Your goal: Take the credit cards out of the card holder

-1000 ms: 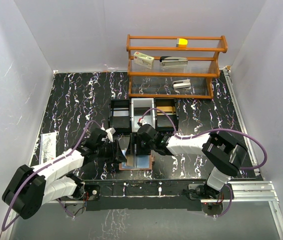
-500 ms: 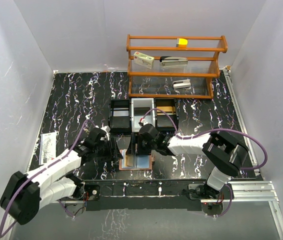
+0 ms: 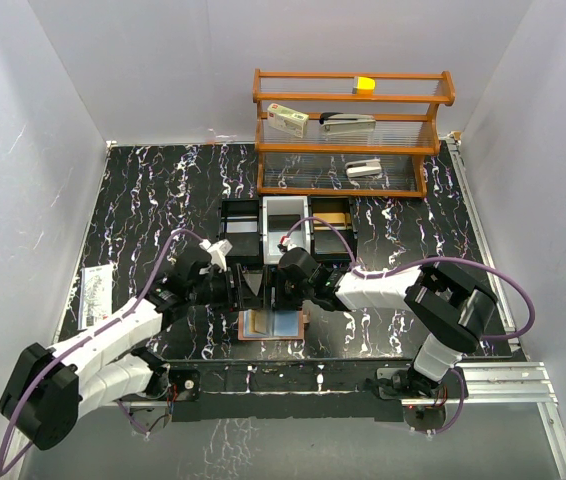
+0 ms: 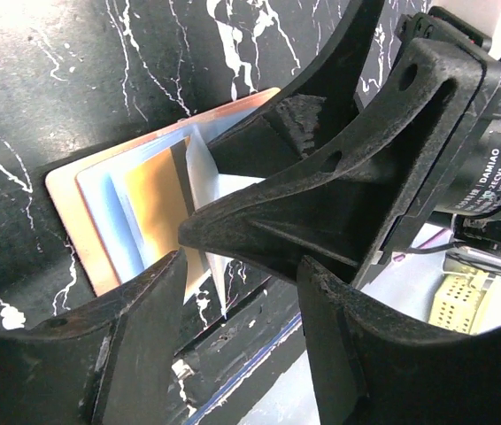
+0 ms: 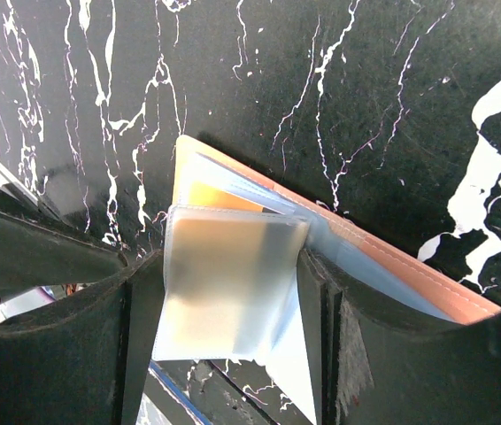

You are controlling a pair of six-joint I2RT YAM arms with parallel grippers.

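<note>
The salmon-pink card holder [image 3: 271,325] lies open near the table's front edge, its rim also visible in the wrist views [image 4: 65,204] [image 5: 410,274]. A yellow-orange credit card [image 4: 158,199] [image 5: 211,197] sits in its pale blue pockets. My right gripper [image 3: 275,300] [image 5: 228,345] stands over the holder, shut across a clear pocket leaf [image 5: 228,283] that is lifted upright between its fingers. My left gripper [image 3: 253,290] [image 4: 242,336] hovers just left of it, open and holding nothing. The right gripper's fingers [image 4: 339,204] fill much of the left wrist view.
A black three-part tray [image 3: 283,232] stands just behind the grippers. Further back is a wooden shelf [image 3: 353,130] with a cream-and-green box [image 3: 288,121], a stapler and a yellow block. A printed packet [image 3: 96,295] lies at the left. The table's front edge is close.
My left gripper has opened wider and drawn off the holder's left side, moving right and back toward the right gripper. The right gripper keeps its hold in place.
</note>
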